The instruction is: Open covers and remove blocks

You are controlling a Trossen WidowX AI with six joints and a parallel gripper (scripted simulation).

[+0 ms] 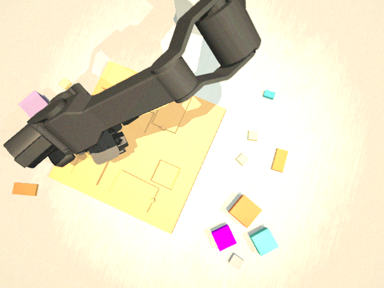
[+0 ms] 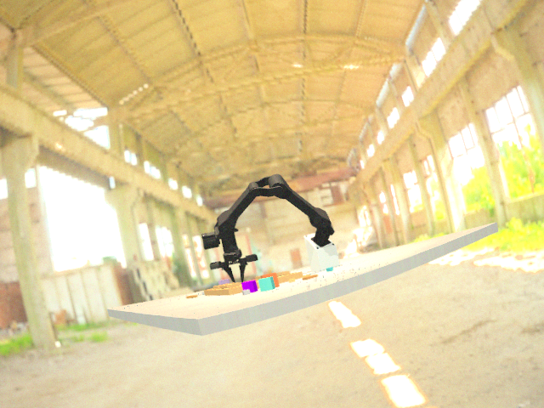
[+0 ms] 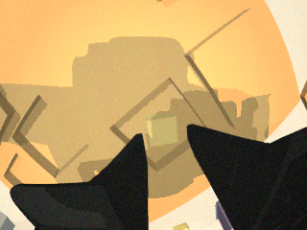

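The yellow puzzle board lies under the arm. My gripper is partly open and empty, its fingertips low over the board; in the top view the arm hides the fingertips. A small pale yellow-green block sits inside a square well, seen between and just beyond the fingertips. A square well outline shows near the board's right side. A rectangular panel with a small round knob lies beside it; another panel with a knob is farther up. Covers and wells under the arm are hidden.
Right of the board are an orange cube, a magenta cube, a teal cube, an orange-yellow slab and several small pieces. A pink block, a small yellow block and an orange slab lie left.
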